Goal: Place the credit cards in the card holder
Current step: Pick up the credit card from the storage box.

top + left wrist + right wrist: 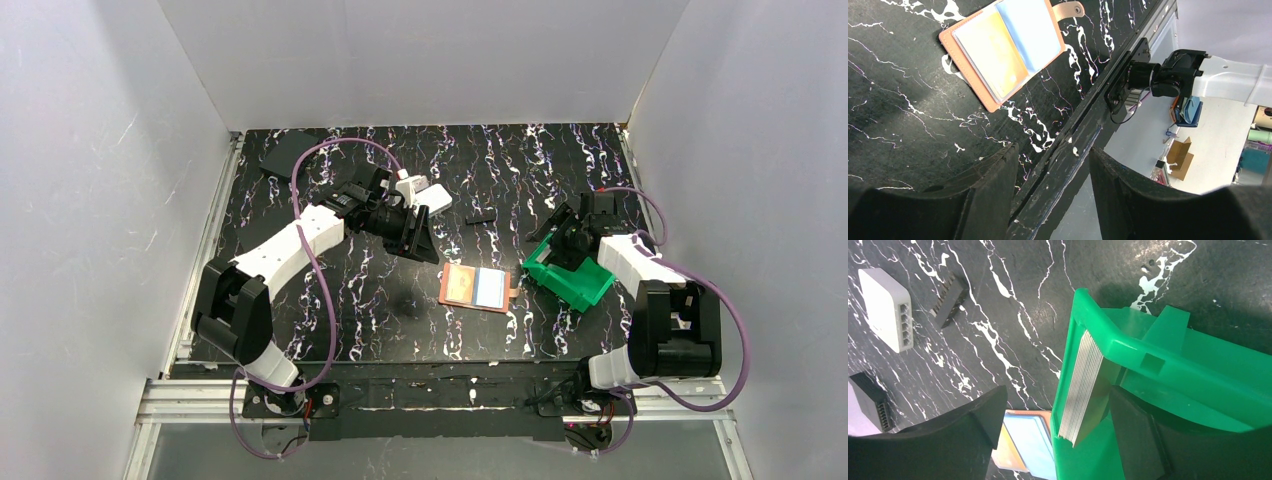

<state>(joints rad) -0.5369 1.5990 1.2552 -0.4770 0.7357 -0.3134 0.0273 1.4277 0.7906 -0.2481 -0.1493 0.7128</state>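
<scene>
The card holder [480, 288] lies open and flat on the black marbled table, orange-brown with an orange panel and a light-blue panel; it also shows in the left wrist view [1003, 47] and in the right wrist view [1030, 445]. A stack of silvery credit cards [1083, 385] stands on edge inside the green bin [1168, 370], leaning on its left wall. My right gripper [1057, 392] is open and straddles that wall and the stack, one finger outside the bin, the other inside beside the cards. My left gripper [1053, 150] is open and empty, up and to the left of the holder [415, 235].
A white rounded box [425, 195] sits behind the left gripper, a small black connector [481, 217] lies mid-table, and a dark flat sheet [285, 155] is at the back left. The green bin [568, 275] rests just right of the holder. White walls enclose the table.
</scene>
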